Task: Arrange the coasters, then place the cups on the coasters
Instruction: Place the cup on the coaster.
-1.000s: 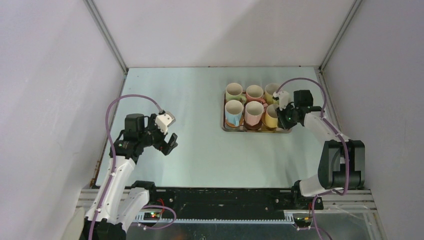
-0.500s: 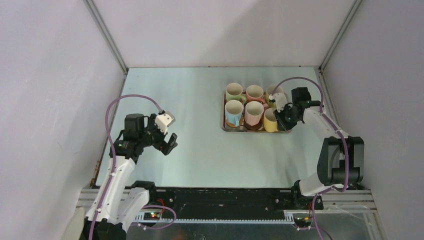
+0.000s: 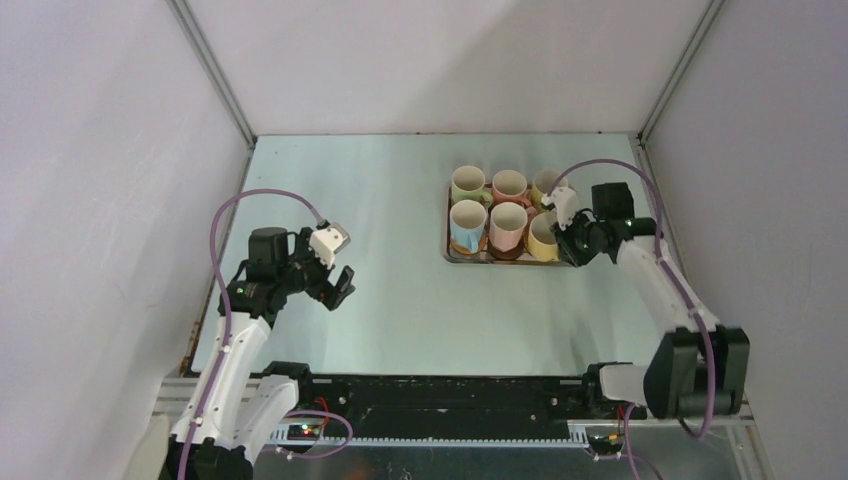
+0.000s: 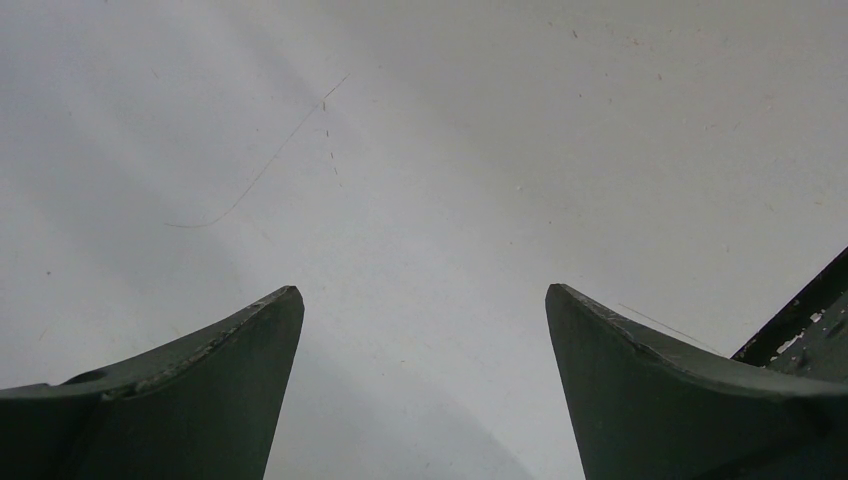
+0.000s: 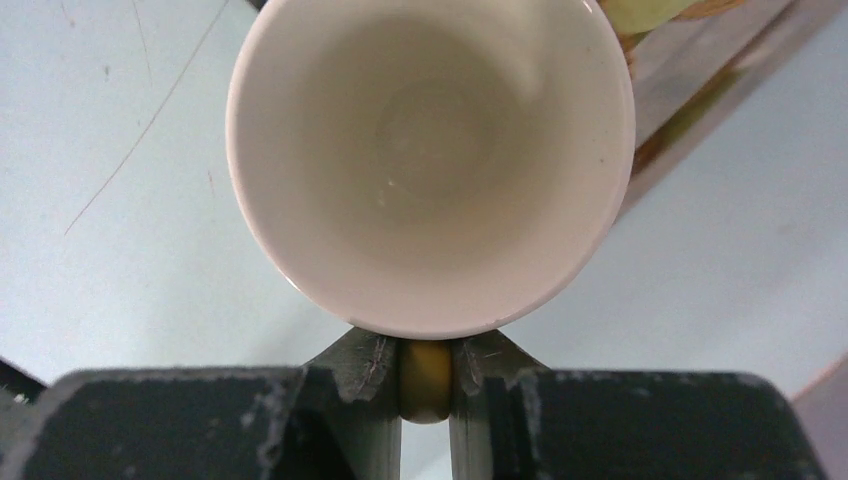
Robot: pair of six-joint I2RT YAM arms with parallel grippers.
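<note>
Right arm's elbow swung nearward; right hand (image 5: 425, 365), nearly shut, pinches handle of pale yellow ceramic mug (image 5: 430, 150) at near-right corner of rectangular steel tray (image 3: 448, 240); left hand (image 4: 423, 330) wide open, empty. Risk: handle-only pinch lets mug swing into neighbouring pink mug (image 3: 508, 228).

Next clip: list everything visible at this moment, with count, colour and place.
Rectangular steel tray: one, silver, right side of the table.
Pink mugs with handles: two, cream inside, middle of each row in the tray.
Light green mug: one, far-left corner of the tray.
Light blue mug: one, near-left corner of the tray.
Far yellow mug: one, far-right corner of the tray.
Near yellow mug: one, at the tray's near-right corner.
Round wooden coasters: brown edges under the mugs; count hidden.
Table: one, pale blue-green.
Left gripper: open, empty, over bare table on the left.
Right gripper: shut on the near yellow mug's handle.
</note>
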